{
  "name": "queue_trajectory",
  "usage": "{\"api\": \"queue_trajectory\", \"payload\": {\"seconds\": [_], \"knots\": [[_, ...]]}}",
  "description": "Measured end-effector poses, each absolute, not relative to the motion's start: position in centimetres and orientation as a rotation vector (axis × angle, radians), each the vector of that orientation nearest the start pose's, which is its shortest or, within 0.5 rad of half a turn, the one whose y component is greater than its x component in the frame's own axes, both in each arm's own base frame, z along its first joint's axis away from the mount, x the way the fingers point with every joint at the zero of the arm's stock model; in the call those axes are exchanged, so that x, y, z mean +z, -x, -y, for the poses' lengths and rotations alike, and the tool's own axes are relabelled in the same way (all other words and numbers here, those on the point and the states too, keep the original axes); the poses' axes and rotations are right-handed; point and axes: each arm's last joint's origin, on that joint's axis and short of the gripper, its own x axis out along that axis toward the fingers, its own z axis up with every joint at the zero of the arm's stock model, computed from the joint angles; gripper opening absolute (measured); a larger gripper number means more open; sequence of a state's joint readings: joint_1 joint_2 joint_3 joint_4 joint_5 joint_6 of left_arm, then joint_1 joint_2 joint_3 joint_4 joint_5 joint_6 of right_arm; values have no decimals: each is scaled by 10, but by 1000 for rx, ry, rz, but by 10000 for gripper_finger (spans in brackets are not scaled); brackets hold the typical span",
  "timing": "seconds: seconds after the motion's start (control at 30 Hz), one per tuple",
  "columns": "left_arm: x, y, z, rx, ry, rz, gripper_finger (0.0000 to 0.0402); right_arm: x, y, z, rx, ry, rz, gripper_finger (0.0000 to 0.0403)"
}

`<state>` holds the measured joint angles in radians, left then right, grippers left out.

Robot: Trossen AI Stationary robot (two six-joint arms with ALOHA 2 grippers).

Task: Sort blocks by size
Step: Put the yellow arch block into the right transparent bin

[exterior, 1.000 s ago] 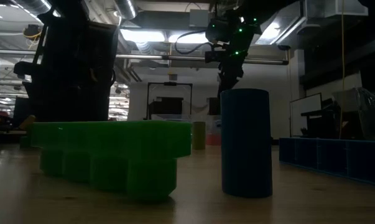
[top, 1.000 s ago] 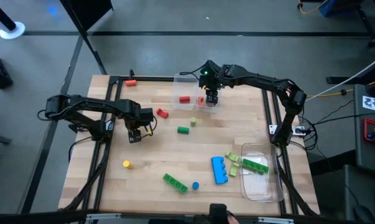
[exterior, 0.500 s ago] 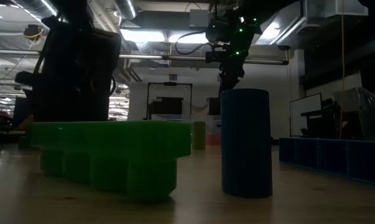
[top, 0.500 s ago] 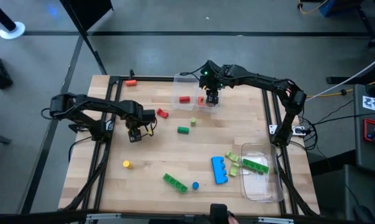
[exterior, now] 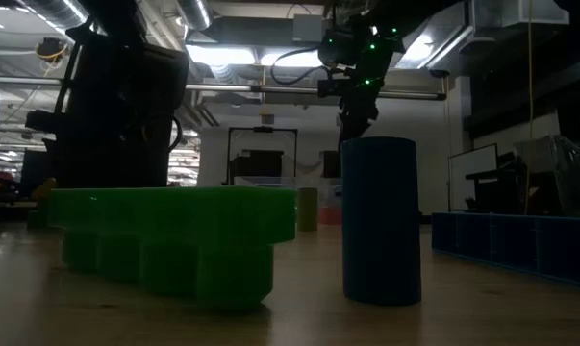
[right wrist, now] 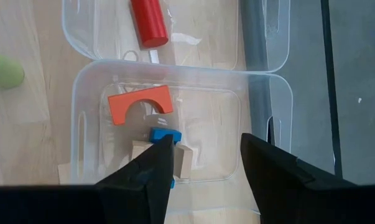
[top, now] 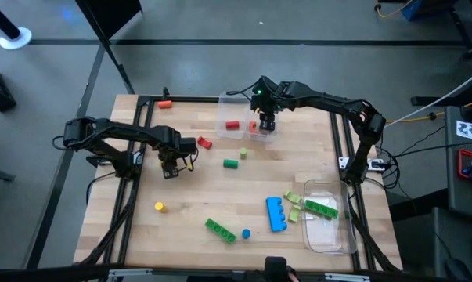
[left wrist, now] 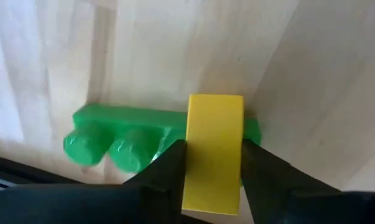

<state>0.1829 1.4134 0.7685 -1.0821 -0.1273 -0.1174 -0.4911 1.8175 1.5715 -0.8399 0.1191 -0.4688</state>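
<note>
Reaching down, left gripper [left wrist: 212, 163] pinches yellow block [left wrist: 214, 152] over green brick [left wrist: 122, 134].

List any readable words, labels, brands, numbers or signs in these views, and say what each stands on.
No readable text in any view.
White sheet with dark marks, off the table's right side: too small to read.
Blocks, such as the yellow block and blue brick, and the clear container: no lettering visible.

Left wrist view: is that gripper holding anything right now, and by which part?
The left gripper has its fingers against the two long sides of a yellow rectangular plastic block. A green studded brick lies behind it, ungripped.
</note>
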Motion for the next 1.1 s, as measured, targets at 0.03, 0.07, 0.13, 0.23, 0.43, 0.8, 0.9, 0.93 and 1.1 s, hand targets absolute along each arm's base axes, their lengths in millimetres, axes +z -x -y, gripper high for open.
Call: {"api": "queue_trajectory", "payload": {"seconds": [0.03, 0.07, 0.13, 0.23, 0.43, 0.8, 0.9, 0.93, 1.1], "knots": [[170, -192, -39, 331, 138, -1716, 105, 273, -335, 183, -282, 206, -1181, 186], [170, -192, -39, 331, 139, -1715, 105, 273, -335, 183, -282, 206, -1180, 186], [170, -192, -39, 331, 139, -1715, 105, 273, -335, 183, -282, 206, -1180, 186], [170, -192, -39, 332, 139, -1715, 105, 273, -335, 183, -282, 207, -1181, 186], [170, -192, -39, 334, 141, -1714, 109, 275, -334, 182, -283, 208, -1179, 186], [193, -211, -42, 308, 137, -1612, 113, 309, -318, 174, -317, 237, -1089, 186], [203, -218, -44, 304, 130, -1572, 111, 320, -311, 171, -326, 243, -1060, 186], [206, -221, -44, 301, 126, -1552, 110, 323, -309, 169, -329, 243, -1052, 186], [223, -243, -49, 297, 109, -1350, 113, 333, -301, 165, -371, 180, -1026, 186]]}}
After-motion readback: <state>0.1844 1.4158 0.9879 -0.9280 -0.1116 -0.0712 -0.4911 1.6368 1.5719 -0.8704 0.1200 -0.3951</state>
